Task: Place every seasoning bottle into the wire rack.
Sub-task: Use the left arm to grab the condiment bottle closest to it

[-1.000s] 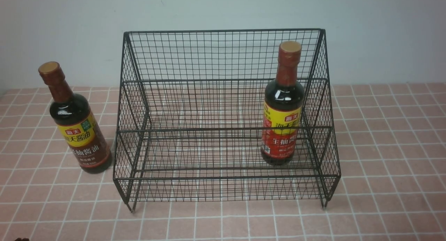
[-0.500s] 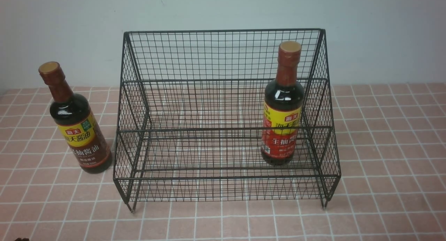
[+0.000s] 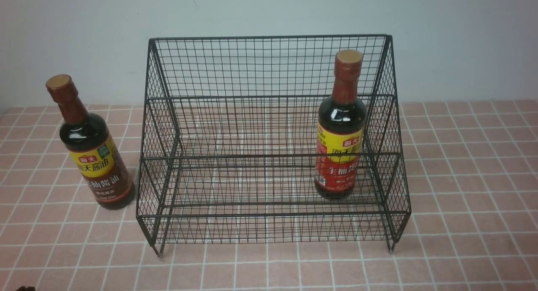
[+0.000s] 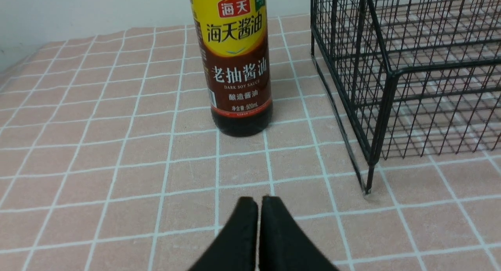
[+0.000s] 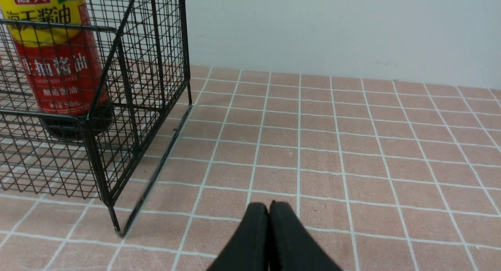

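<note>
Your left gripper and right gripper both have their jaws pressed together on nothing. Open the left before you reach, or you'll likely knock over the brown-label bottle, which stands just outside the rack's left side. The red-label bottle already stands inside the rack, at its right end. Lift high, since the base could snag the thin black wire rail. The round, glossy body may slip.

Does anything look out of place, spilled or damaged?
Only the brown-label soy-sauce bottle: it stands outside the wire rack, on the robot's left; the red-label bottle is inside. Nothing spilled.
</note>
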